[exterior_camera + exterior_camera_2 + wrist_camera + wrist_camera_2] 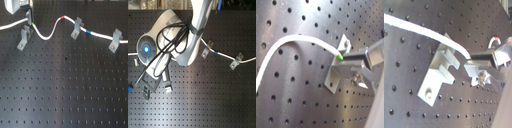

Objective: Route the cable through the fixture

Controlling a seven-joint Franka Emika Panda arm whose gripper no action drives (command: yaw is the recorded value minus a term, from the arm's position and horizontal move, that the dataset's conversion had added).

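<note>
Cable, long, thin, white and flexible (47,34), lies across the far side of my black perforated counter (65,85) in the first exterior view, already seated in the middle grey metal clip bracket (76,28) and the right-hand one (115,40), its red band (62,17) and blue band (86,32) on either side of the middle clip. Between the middle clip and the first exterior view's left, it sags toward me in a loose curve, then climbs to the claw (28,21). The claw (345,56) is pinching the cable just above the forked top of the left-hand grey fixture (25,37), as both wrist views show, with a green mark (340,57) at the grip. I judge the cable is not yet down in that fork (448,59): in the second wrist view it passes over the prongs. To do this well I would line the cord up with the slot, keep it taut, then lower it straight in. The slack curve could spring it out.
</note>
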